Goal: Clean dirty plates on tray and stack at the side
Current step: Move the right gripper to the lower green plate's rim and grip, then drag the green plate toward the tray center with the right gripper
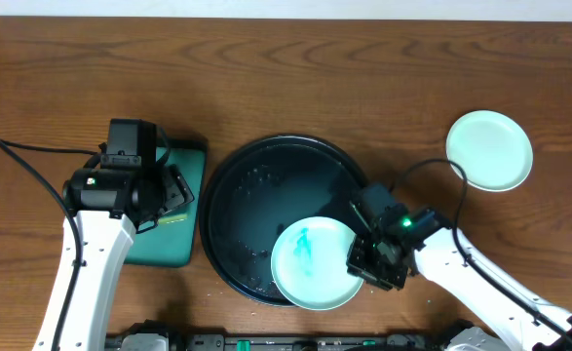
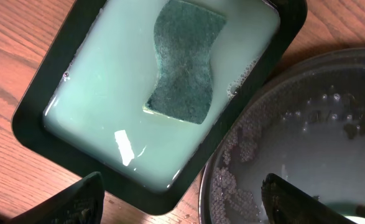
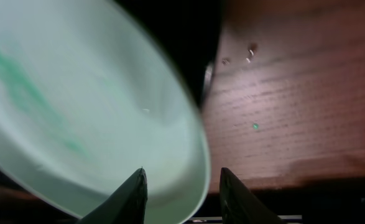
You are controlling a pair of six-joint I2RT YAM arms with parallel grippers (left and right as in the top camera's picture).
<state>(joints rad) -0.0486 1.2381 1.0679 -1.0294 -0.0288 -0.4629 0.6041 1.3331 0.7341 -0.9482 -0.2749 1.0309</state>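
Right hand (image 1: 366, 255) sits at the right rim of a mint plate (image 1: 313, 263) lying in the near-right part of the black tray (image 1: 247, 195). Right wrist cam has that rim between the fingers (image 3: 129, 198) with a gap on one side; can't tell if it's pinched or let go. Teal smear on the plate. Left hand (image 1: 173, 190) hangs spread wide, holding nothing, over the rectangular tray (image 2: 107, 167). Only left wrist cam shows its contents: milky liquid (image 2: 107, 93) with a sponge (image 2: 183, 62) in it, plus bubbles (image 2: 238, 155) in the black tray. Only overhead shows a second mint plate (image 1: 490, 149), clean, alone on the counter (image 1: 363, 78) far right.
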